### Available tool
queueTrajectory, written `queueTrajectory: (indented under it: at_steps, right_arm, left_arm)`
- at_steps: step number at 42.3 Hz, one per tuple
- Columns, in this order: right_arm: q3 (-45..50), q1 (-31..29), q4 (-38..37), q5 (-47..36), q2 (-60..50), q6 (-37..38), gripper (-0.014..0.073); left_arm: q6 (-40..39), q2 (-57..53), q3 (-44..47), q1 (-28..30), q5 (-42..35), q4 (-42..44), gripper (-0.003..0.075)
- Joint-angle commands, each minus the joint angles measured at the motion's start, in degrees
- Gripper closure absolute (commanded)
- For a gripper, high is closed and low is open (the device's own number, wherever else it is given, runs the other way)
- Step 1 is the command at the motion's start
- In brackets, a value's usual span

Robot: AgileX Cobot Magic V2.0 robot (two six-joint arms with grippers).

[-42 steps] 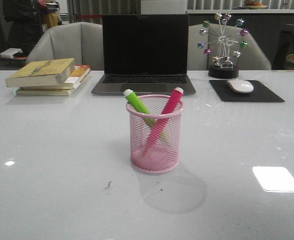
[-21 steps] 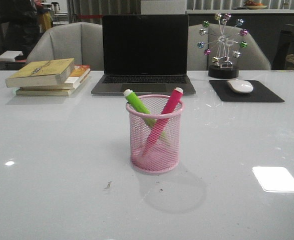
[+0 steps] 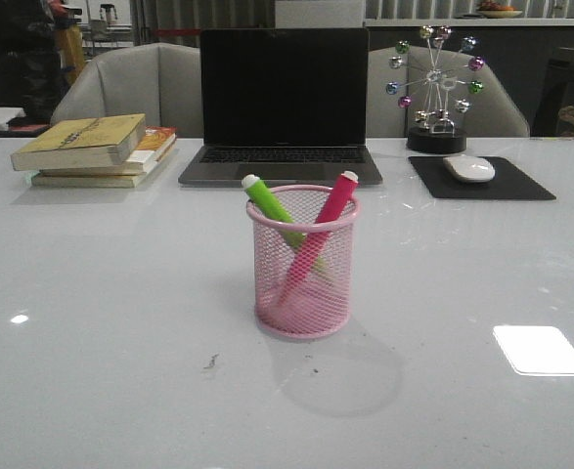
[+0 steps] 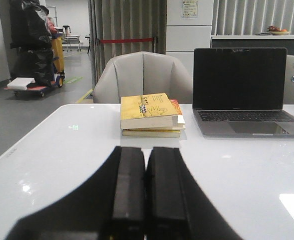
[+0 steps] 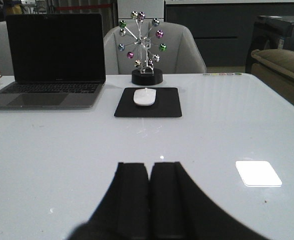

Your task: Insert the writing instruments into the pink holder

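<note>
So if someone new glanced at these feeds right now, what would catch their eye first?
Probably the pink holder at the middle of the table, with the lime green marker and magenta marker crossed inside it. Behind it sits a dark open laptop, and to its right a ball ornament. Both end effectors are shut and empty.

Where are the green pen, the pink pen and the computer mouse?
green pen [image 3: 265, 200], front view, upper barrel above the cup rim.
pink pen [image 3: 335, 201], front view, upper barrel above the rim.
computer mouse [image 5: 145, 97], right wrist view, middle of its top shell.
</note>
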Motion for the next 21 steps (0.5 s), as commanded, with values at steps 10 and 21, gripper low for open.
queueTrajectory:
  at_steps: [10, 21]
  right_arm:
    - [-0.68, -0.46, 0.07, -7.01, -1.18, -0.14, 0.0536]
    - [-0.68, 0.71, 0.07, -7.44, -1.23, -2.52, 0.0536]
  left_arm:
    - [-0.56, -1.03, -0.09, -0.32, -4.49, -0.05, 0.062]
    - [-0.56, -1.03, -0.09, -0.32, -4.49, -0.05, 0.062]
